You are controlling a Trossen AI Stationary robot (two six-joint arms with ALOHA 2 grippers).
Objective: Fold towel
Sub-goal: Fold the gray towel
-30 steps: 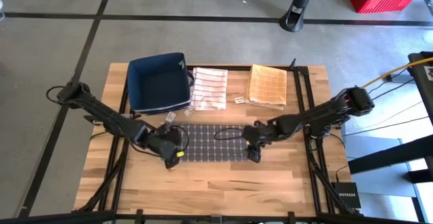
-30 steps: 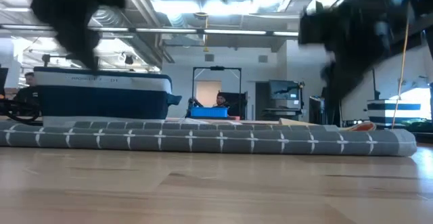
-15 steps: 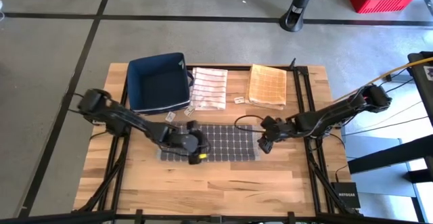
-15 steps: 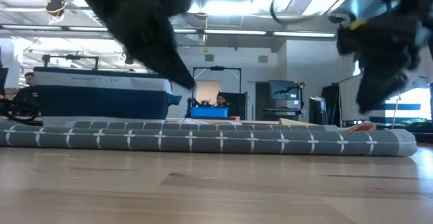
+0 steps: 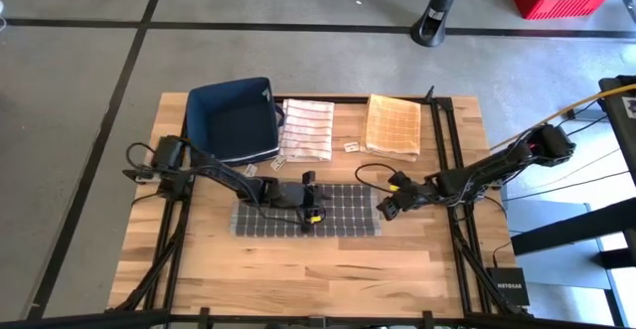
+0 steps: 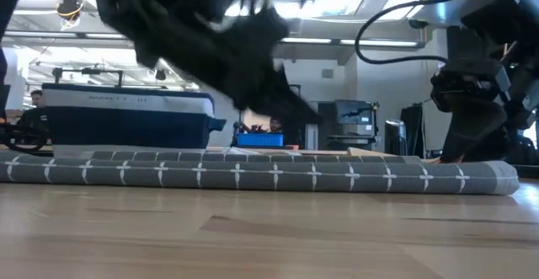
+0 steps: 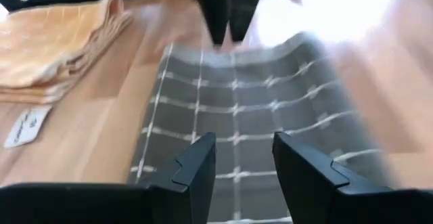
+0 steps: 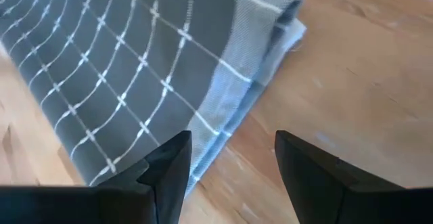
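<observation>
The grey checked towel (image 5: 306, 210) lies folded in a long strip at table centre; the left gripper (image 5: 310, 210) has swept from its 9 o'clock end to mid-strip, jaws parted, empty; the right gripper (image 5: 387, 210) has retreated to the 3 o'clock edge, jaws wide, empty.

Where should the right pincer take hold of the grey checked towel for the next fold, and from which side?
Probably at the grey towel's right-hand short end, near a corner. The right pincer hangs open just beside that edge. The wrist view shows the layers there stacked and slightly lifted, so coming down from above, with one finger sliding under from the right, looks easiest.
</observation>
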